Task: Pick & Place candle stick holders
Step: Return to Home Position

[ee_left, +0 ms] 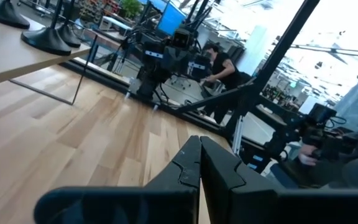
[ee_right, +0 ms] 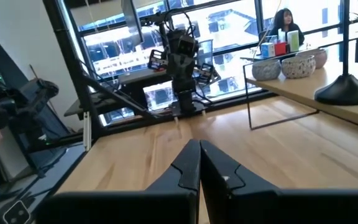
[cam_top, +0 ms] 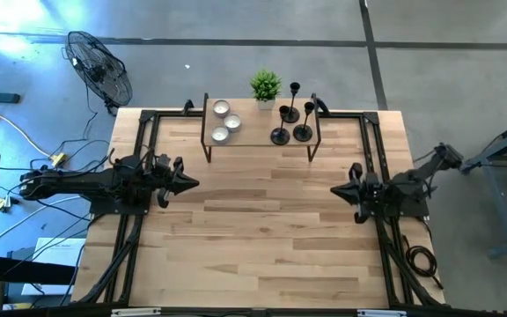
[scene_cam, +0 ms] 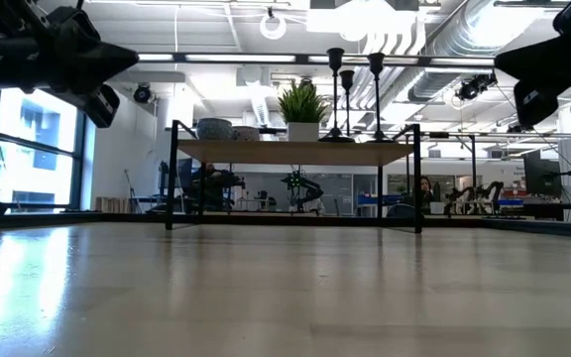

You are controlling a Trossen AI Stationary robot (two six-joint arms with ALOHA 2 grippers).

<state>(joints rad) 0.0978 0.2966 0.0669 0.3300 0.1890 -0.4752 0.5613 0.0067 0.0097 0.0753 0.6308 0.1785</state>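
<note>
Three black candle stick holders [cam_top: 292, 115] stand by their round bases on the right half of a small raised shelf [cam_top: 258, 139] at the table's far side; in the low view the candle stick holders [scene_cam: 355, 94] rise above the shelf top. My left gripper [cam_top: 192, 184] hovers shut at the table's left, pointing right, holding nothing. My right gripper [cam_top: 334, 189] hovers shut at the table's right, pointing left, holding nothing. Both are well short of the shelf.
On the shelf's left half sit three small round bowls [cam_top: 225, 121]; a potted green plant [cam_top: 265, 87] stands at its far middle. Black frame rails [cam_top: 139, 150] run along the table's left and right sides. A fan [cam_top: 99, 66] stands on the floor beyond the far left corner.
</note>
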